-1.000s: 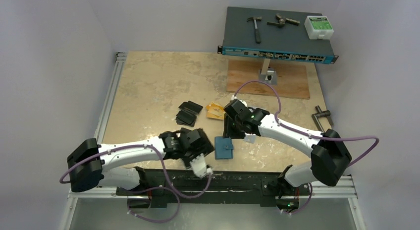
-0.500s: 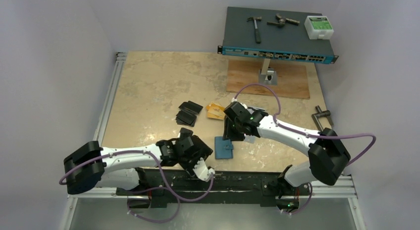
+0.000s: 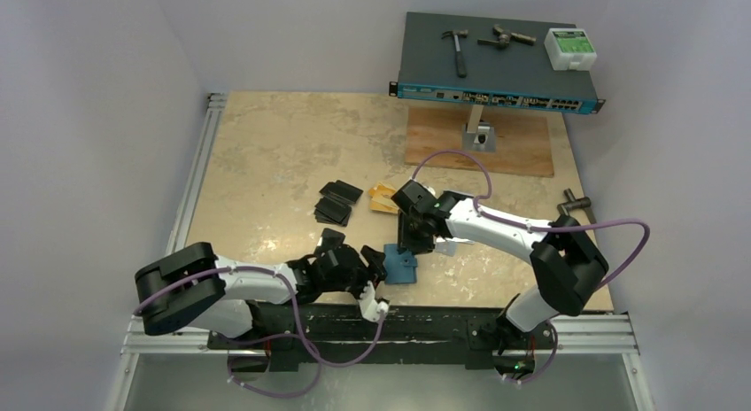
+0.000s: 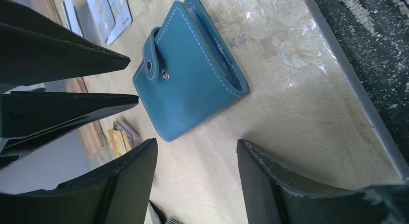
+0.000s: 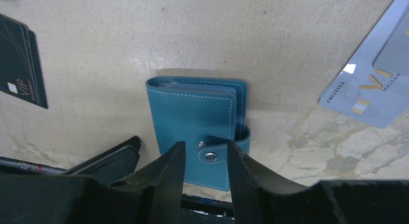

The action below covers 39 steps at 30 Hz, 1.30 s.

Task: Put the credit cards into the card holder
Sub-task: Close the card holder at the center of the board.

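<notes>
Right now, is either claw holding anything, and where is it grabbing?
Nothing looks held. The left claw is open beside the card holder. The right claw straddles its snap tab, not squeezing yet.

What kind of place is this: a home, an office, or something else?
Probably a robotics test cell, not a home: plain white walls enclose a stone-patterned table on a metal frame, and a network switch at the back carries a hammer.
</notes>
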Each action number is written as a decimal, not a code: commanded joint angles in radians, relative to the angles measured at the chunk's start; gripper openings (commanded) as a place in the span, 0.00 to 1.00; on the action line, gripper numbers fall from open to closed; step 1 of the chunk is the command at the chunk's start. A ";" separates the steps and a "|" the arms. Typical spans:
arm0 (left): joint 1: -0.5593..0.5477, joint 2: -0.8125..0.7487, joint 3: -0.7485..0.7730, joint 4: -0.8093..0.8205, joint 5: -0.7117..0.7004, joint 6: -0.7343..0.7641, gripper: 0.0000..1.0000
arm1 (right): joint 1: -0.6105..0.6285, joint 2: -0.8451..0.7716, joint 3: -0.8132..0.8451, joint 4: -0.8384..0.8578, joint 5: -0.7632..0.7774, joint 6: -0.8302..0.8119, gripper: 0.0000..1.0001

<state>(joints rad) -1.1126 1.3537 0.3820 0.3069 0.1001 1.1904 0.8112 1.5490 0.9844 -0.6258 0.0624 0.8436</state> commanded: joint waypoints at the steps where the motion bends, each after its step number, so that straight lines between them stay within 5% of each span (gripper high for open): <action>1: 0.006 0.052 -0.070 0.106 0.127 0.081 0.57 | 0.011 -0.029 0.032 -0.056 0.031 -0.012 0.38; 9: 0.007 0.114 -0.049 0.076 0.212 0.147 0.47 | 0.025 -0.026 0.016 -0.056 0.027 -0.012 0.38; 18: 0.001 0.197 -0.025 0.138 0.150 0.205 0.45 | 0.043 0.005 0.025 -0.051 0.027 -0.031 0.37; 34: -0.025 0.256 0.042 -0.086 0.114 0.333 0.45 | 0.093 0.066 0.090 -0.125 0.141 -0.026 0.32; 39: -0.030 0.280 0.062 -0.142 0.103 0.337 0.36 | 0.141 0.096 0.149 -0.193 0.209 -0.011 0.34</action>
<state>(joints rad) -1.1378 1.5738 0.4603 0.4183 0.2134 1.5356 0.9138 1.6348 1.0691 -0.7498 0.1875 0.8219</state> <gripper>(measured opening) 0.379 0.326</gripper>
